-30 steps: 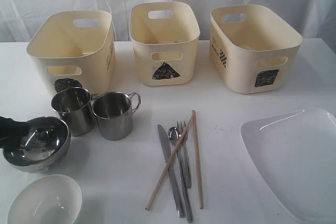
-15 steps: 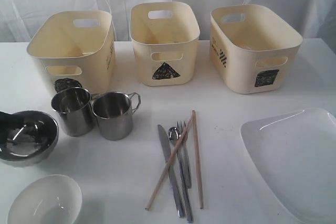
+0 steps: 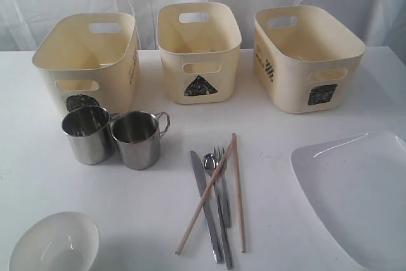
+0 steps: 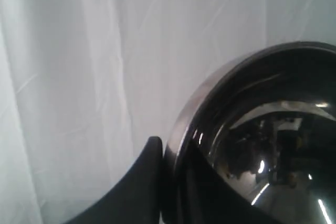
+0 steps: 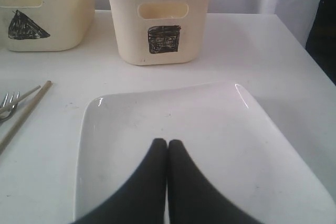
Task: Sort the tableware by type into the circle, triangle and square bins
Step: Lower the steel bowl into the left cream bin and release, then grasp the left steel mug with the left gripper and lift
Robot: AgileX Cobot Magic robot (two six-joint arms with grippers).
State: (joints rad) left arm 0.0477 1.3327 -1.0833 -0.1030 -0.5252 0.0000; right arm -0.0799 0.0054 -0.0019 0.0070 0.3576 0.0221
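We see the circle bin [image 3: 89, 61], triangle bin [image 3: 198, 42] and square bin [image 3: 307, 55] in a row on the table [image 3: 266, 131], with the large white plate [image 3: 355, 195] in front of the square one, under the right gripper [image 5: 167, 142], which is closed and empty. The left gripper [image 4: 170, 150] pinches the rim of the steel bowl [image 4: 262, 145] in front of a curtain [image 4: 79, 77], and the white bowl [image 3: 54, 242] sits at the near left. The two steel mugs [image 3: 136, 141] stand in front of the circle bin; the knife [image 3: 198, 172], spoon [image 3: 210, 162], fork [image 3: 219, 154] and chopsticks [image 3: 238, 195] lie together in the middle.
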